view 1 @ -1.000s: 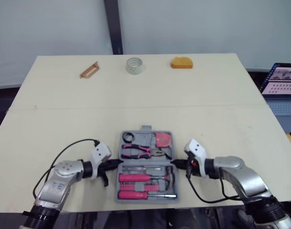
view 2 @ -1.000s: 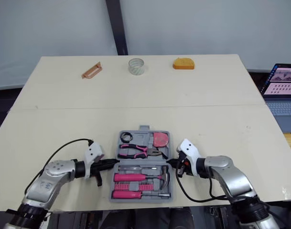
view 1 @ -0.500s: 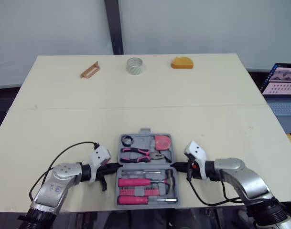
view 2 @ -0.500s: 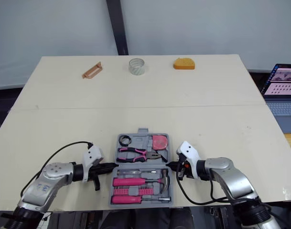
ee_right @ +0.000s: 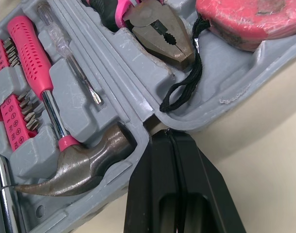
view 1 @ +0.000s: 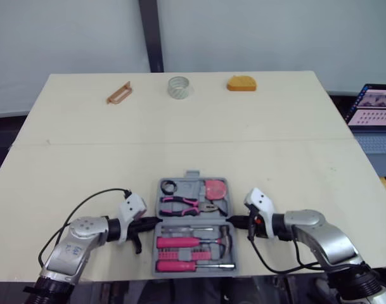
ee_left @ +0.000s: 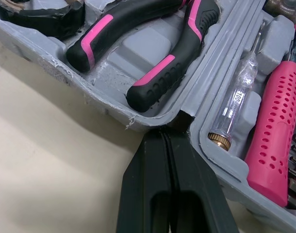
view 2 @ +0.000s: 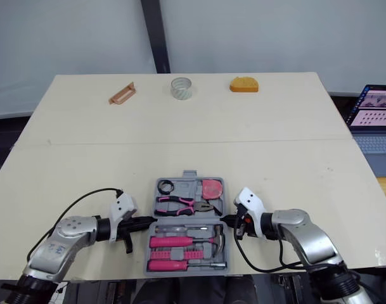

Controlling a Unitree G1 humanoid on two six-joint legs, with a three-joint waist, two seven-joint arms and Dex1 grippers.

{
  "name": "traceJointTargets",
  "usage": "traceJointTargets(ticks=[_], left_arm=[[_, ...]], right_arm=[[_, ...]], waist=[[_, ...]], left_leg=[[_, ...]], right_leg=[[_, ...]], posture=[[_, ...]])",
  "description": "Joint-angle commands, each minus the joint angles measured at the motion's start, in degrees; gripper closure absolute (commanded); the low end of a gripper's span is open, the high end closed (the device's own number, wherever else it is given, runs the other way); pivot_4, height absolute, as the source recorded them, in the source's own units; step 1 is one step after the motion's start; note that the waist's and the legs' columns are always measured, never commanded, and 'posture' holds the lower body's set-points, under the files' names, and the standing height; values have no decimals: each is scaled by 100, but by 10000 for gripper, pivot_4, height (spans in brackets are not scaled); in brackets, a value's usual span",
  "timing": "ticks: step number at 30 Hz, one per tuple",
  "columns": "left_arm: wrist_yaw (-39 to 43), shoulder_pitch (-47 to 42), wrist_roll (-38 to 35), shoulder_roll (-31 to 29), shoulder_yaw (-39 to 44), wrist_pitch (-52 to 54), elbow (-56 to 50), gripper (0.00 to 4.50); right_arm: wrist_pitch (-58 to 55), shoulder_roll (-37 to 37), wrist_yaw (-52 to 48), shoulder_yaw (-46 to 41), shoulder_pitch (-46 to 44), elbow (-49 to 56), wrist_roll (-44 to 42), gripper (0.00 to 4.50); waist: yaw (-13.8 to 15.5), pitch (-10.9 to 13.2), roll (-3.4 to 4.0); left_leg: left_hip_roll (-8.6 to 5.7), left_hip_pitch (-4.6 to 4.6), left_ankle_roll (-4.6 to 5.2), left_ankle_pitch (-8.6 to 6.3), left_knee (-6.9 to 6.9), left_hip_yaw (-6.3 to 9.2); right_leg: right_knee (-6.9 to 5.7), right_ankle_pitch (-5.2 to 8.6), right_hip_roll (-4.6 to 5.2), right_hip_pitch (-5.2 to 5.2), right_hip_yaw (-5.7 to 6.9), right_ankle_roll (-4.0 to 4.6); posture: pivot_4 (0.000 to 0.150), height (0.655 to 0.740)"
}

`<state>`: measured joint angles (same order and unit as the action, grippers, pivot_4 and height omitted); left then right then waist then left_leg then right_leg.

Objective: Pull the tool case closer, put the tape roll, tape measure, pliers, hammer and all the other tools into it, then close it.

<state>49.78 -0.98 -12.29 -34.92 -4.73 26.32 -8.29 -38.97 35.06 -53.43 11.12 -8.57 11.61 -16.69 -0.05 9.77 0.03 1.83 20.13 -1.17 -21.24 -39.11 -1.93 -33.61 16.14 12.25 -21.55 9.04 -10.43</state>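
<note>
Tool case (view 1: 193, 173) is seen lying open and flat near the front edge of the table (view 1: 288, 158), between the 2 grippers. Its hinge line runs left to right, and its handle tab points away from the robot.

The far half is filled with a black roll (view 1: 169, 185), pliers (view 1: 186, 204) and a pink tape measure (view 1: 216, 188). The pliers are laid left to right, with the handles toward the left and the nose toward the right.

In the near half a hammer (view 1: 183, 241) is laid left to right, with its pink handle to the left and its head (ee_right: 75, 165) to the right. A clear tester screwdriver (ee_left: 233, 107) is seated just beyond it, and a pink-handled screwdriver (view 1: 189, 266) lies nearest the front edge, its shaft pointing right.

The left gripper (view 1: 157, 220) is clenched with nothing between its fingers. Its tip is set against the notch at the hinge on the case's left side. The right gripper (view 1: 233, 220) is likewise clenched on nothing and is set against the matching notch on the right side.

At the far edge of the table, well apart from the case, 3 things are lined up: a brown handle-shaped piece (view 1: 118, 93), a pale tape roll (view 1: 179, 87) standing on its flat side, and an orange object (view 1: 241, 83). A laptop (view 1: 376, 107) is seen off the table's right side.
</note>
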Motion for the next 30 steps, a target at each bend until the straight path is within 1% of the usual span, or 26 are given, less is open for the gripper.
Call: traceJointTargets(ticks=[1, 17, 23, 27, 30], left_arm=[[91, 142, -44, -37, -163, 97, -84, 45000], [109, 203, -101, -141, -142, 111, -110, 45000], [47, 99, -70, -140, -72, 0, 52, 45000], [42, 64, -66, -232, 99, -101, 172, 45000], [48, 106, -86, -394, 338, -192, 286, 45000]], right_arm=[[48, -4, -162, 115, -1, 262, -160, 44790], [136, -67, -70, 121, -6, 179, -99, 44790], [170, -74, -30, 76, -51, 96, -62, 44790], [131, 62, -65, -119, -108, -17, -101, 44790], [187, 303, -137, -257, -79, -91, -83, 44790]], waist=[[0, 0, 0], [0, 0, 0], [-1, 0, 0], [0, 0, 0], [1, 0, 0]], left_leg=[[0, 0, 0, 0, 0, 0], [0, 0, 0, 0, 0, 0], [0, 0, 0, 0, 0, 0], [0, 0, 0, 0, 0, 0], [0, 0, 0, 0, 0, 0]], right_leg=[[0, 0, 0, 0, 0, 0], [1, 0, 0, 0, 0, 0], [1, 0, 0, 0, 0, 0], [1, 0, 0, 0, 0, 0], [1, 0, 0, 0, 0, 0]], posture=[[1500, 7400], [1500, 7400], [1500, 7400], [1500, 7400], [1500, 7400]])
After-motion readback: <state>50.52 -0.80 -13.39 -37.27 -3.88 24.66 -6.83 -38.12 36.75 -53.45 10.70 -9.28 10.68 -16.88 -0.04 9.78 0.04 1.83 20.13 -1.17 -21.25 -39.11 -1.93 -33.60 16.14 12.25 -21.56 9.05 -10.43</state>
